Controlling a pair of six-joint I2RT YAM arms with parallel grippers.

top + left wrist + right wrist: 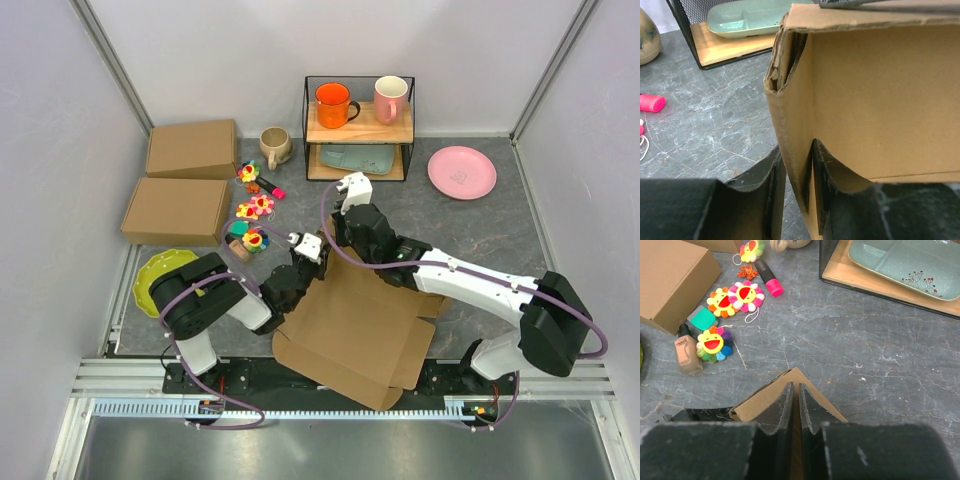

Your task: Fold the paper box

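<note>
The paper box (pixel 355 330), plain brown corrugated cardboard, lies half folded at the table's near edge with its far wall raised. My left gripper (pixel 312 268) straddles the left corner of that raised wall (pixel 880 100). The wall rests against the right finger (pixel 822 170), and a gap shows beside the left finger (pixel 771 172), so the jaws stand open. My right gripper (pixel 338 255) reaches in nearly level and is shut on the wall's top edge. In the right wrist view a cardboard corner (pixel 765 395) pokes out past that gripper (pixel 796 386).
Two closed brown boxes (pixel 192 148) (pixel 175 210) lie at far left. Flower toys (pixel 255 210), a pink marker (pixel 771 282) and a small bottle (pixel 686 354) lie beside them. A wire rack (pixel 358 125) with mugs and a teal dish stands behind. A pink plate (pixel 461 171) sits right, a green dish (pixel 165 280) left.
</note>
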